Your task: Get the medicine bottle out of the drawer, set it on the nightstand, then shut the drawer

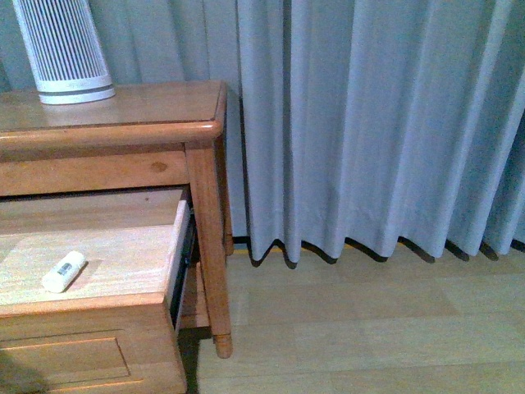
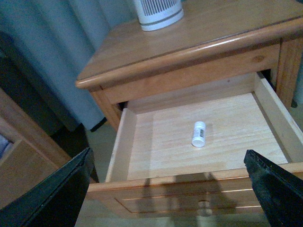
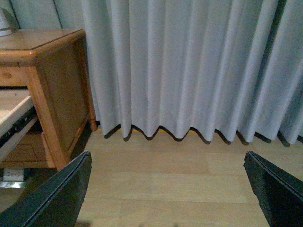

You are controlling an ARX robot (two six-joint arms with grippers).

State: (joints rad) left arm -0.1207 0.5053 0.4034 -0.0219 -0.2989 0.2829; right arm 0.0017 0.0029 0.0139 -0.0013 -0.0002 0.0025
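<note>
Three steps make up the task, and the first, retrieval, is judged to be in hand, with no grasp yet made. The nightstand (image 1: 115,111) stands in front of a grey curtain (image 1: 369,123). Its upper drawer (image 2: 156,146) is open, and the medicine bottle (image 2: 199,134) lies on its side on the pale drawer floor, apart from every wall. The left gripper (image 2: 166,156) hovers above the drawer front with fingers spread wide and nothing between them. The right gripper (image 3: 166,158) is likewise spread and empty, facing bare floor beside the cabinet. The next move calls for the left gripper to descend into the drawer, set its fingers across the bottle's body, and close without rolling it. The left wrist view alone shows the full drawer interior and the knob (image 2: 204,208). The front view shows neither gripper and only part of the drawer. The right wrist view shows no bottle, only the cabinet's side and the drawer's edge.
</note>
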